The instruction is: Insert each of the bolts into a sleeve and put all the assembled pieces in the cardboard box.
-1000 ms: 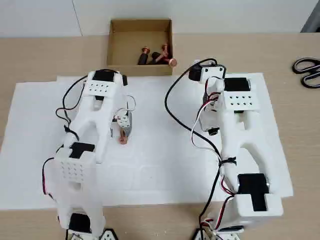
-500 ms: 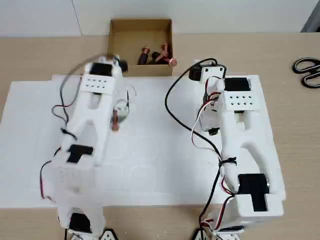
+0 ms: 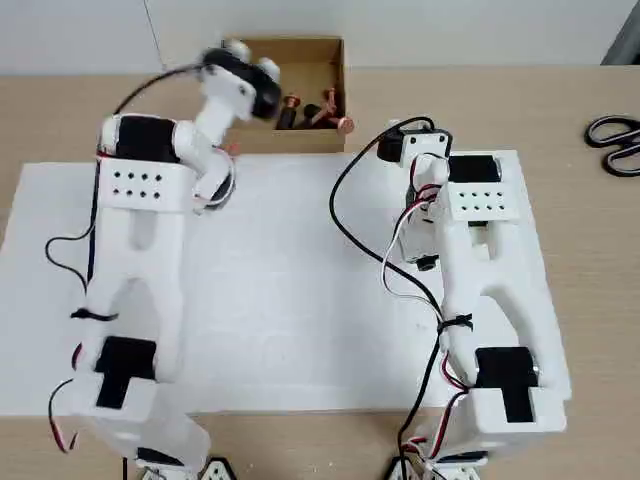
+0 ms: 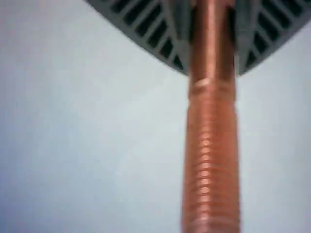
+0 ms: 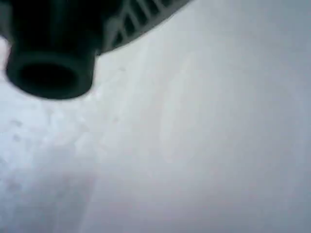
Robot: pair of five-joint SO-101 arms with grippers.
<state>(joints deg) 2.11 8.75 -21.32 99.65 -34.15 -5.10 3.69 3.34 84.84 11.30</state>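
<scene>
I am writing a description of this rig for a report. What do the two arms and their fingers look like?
The left arm and right arm are white plastic shells with black motor blocks and grids of small holes. Black, red and white cables loop beside them. The fingers are dark grey with a ribbed lattice.

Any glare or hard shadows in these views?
High view: even light, only faint shadows on the white sheet. Left wrist view: small glint on the copper bolt. Right wrist view: soft shadow on the sheet near the black sleeve.
</scene>
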